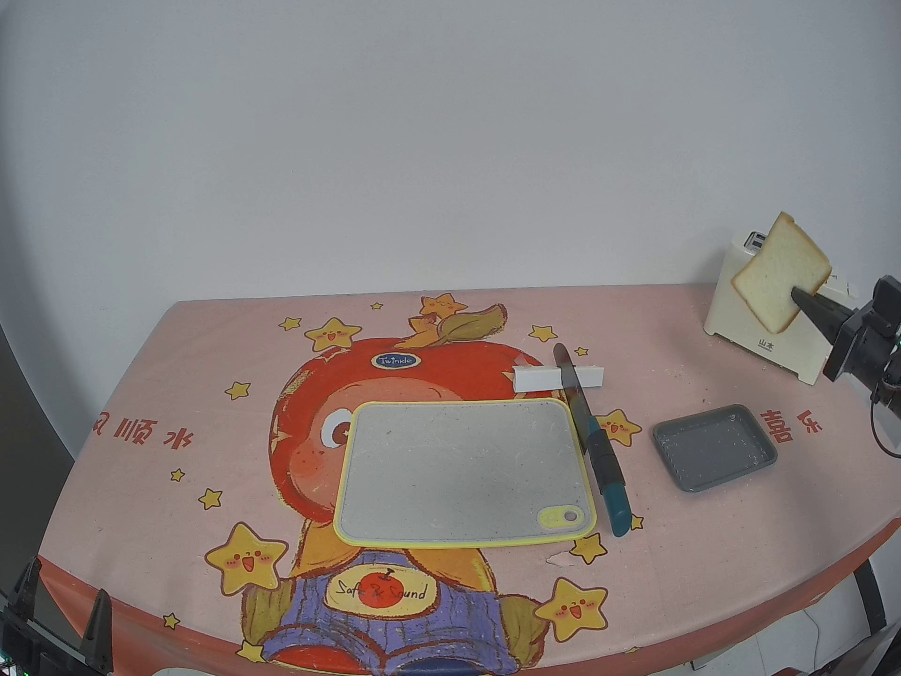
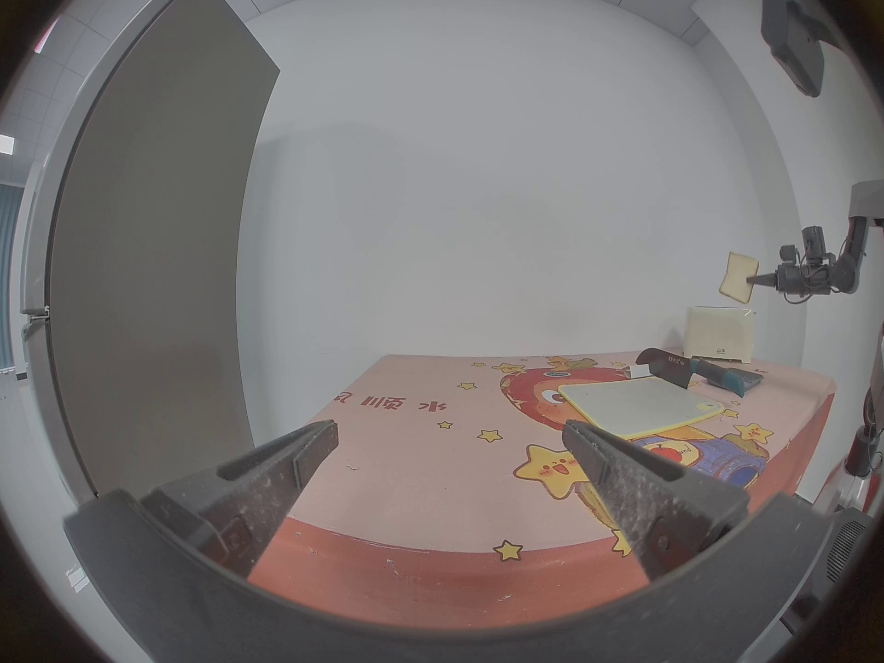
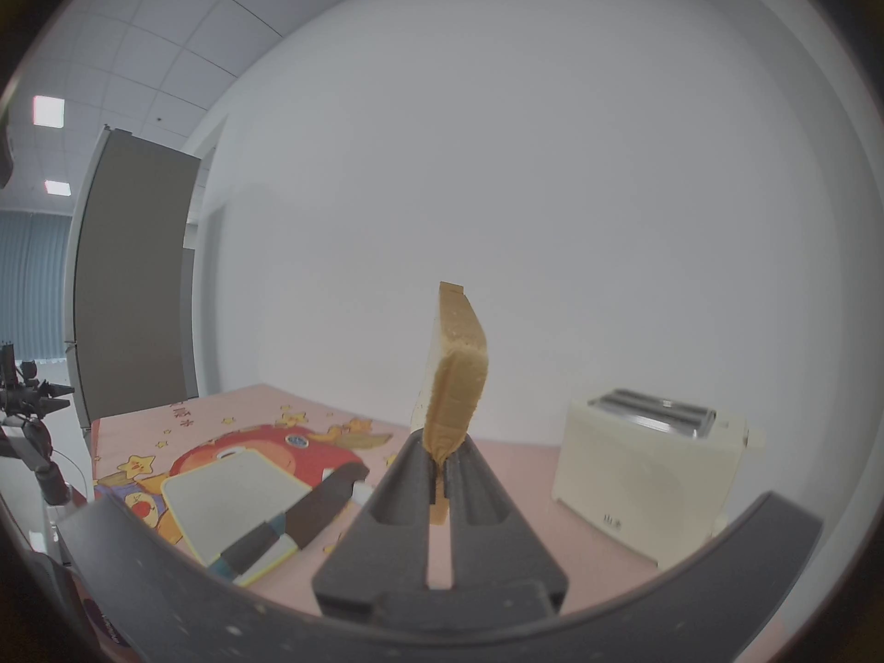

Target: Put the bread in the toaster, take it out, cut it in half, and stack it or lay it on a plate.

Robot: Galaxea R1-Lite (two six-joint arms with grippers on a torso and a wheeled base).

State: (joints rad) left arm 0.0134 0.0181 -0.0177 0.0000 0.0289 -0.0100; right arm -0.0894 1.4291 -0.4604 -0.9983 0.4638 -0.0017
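Note:
A slice of bread [image 1: 781, 272] hangs in the air in front of the cream toaster [image 1: 751, 323] at the table's far right, tilted on a corner. My right gripper [image 1: 800, 297] is shut on its lower edge; the right wrist view shows the slice [image 3: 453, 379] edge-on between the fingers [image 3: 419, 481], with the toaster [image 3: 654, 471] beside it, its slots empty. A grey rectangular plate [image 1: 714, 446] lies in front of the toaster. The cutting board [image 1: 464, 470] sits mid-table with a teal-handled knife [image 1: 593, 437] along its right side. My left gripper [image 2: 451, 458] is open, low off the table's near left corner.
A small white block [image 1: 540, 378] lies under the knife's blade behind the board. The pink cartoon tablecloth [image 1: 188, 406] is bare on the left half. A wall stands close behind the table. A grey panel [image 2: 147, 250] stands to the left of the table.

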